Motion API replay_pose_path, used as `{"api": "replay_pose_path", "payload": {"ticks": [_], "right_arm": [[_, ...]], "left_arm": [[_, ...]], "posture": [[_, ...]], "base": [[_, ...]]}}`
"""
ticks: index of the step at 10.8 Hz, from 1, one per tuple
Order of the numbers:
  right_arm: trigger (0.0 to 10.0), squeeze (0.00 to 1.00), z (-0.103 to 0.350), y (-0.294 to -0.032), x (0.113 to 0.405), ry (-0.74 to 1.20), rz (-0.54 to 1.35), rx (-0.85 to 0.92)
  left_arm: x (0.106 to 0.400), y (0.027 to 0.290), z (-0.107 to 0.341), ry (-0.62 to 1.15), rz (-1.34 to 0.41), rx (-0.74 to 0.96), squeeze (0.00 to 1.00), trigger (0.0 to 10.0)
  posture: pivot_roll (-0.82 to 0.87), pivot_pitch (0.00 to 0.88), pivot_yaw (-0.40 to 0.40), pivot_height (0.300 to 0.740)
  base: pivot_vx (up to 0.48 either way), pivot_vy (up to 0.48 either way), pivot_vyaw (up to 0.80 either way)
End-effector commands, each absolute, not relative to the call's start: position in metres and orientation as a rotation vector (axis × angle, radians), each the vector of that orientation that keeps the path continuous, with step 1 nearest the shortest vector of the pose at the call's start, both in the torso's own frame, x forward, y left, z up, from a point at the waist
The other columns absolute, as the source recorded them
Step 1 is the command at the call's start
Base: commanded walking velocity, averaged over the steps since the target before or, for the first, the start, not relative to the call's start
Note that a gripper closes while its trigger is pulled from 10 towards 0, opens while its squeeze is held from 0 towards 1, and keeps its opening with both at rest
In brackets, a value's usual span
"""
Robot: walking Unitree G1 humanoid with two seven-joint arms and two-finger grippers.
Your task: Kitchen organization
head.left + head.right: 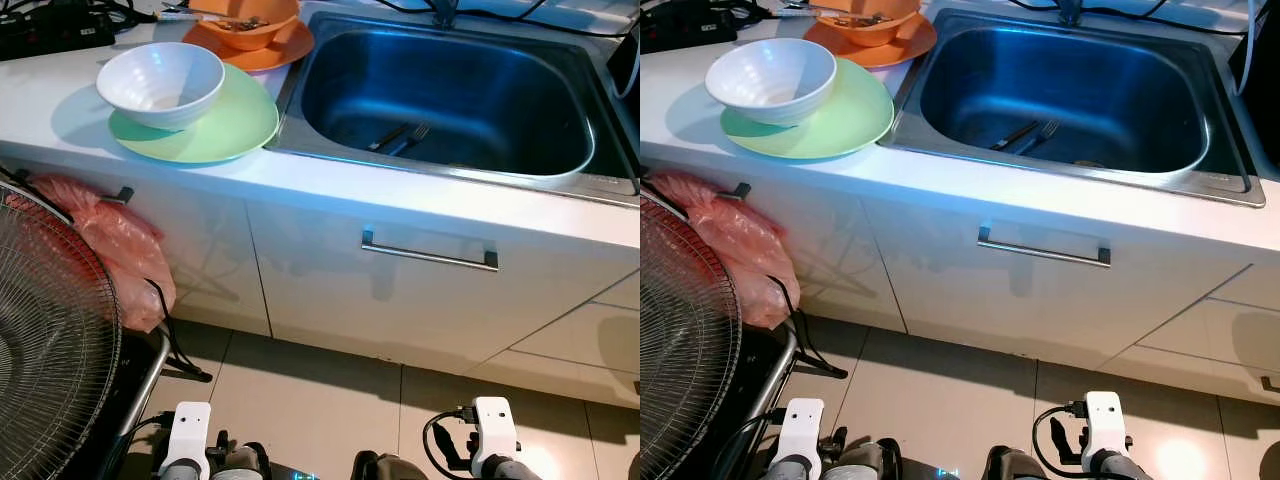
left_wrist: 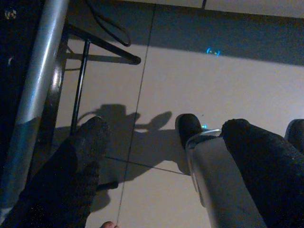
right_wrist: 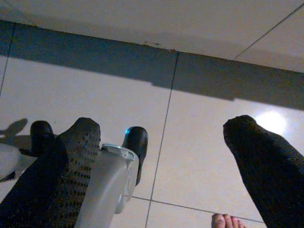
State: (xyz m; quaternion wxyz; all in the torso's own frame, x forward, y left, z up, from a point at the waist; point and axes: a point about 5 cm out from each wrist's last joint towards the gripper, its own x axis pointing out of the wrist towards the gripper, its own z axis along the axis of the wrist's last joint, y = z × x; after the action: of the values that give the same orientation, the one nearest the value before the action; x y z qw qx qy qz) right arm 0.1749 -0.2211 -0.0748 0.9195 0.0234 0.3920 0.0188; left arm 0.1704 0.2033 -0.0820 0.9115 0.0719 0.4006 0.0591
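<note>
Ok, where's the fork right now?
The fork lies on the bottom of the sink, beside another dark utensil, right of the green plate on the counter.

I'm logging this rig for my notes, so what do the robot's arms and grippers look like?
Each wrist carries a white block: left arm, right arm with a looped black cable. The left gripper and right gripper each have two long black fingers with dotted, textured pads.

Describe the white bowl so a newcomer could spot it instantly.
Start at the steel sink set in the white counter. Just to its left lies a pale green plate, and the white bowl sits on it. The other bowl behind it is orange, on an orange plate.
</note>
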Motion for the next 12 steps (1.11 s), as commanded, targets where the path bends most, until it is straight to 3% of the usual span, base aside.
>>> {"api": "replay_pose_path", "payload": {"ticks": [1, 12], "right_arm": [[10.0, 0.0, -0.0785, -0.2226, 0.1671, 0.838, 0.041, 0.045], [10.0, 0.0, -0.0772, -0.2237, 0.1697, 0.833, 0.031, 0.051]], "left_arm": [[0.1613, 0.2036, -0.0867, 0.867, 0.124, 0.147, 0.0, 10.0], [0.1617, 0.2044, -0.0865, 0.866, 0.143, 0.137, 0.0, 10.0]], "posture": [[0.05, 0.155, -0.027, 0.74], [0.05, 0.182, -0.035, 0.74]], "base": [[0.0, 0.0, 0.0], [0.0, 0.0, 0.0]]}}
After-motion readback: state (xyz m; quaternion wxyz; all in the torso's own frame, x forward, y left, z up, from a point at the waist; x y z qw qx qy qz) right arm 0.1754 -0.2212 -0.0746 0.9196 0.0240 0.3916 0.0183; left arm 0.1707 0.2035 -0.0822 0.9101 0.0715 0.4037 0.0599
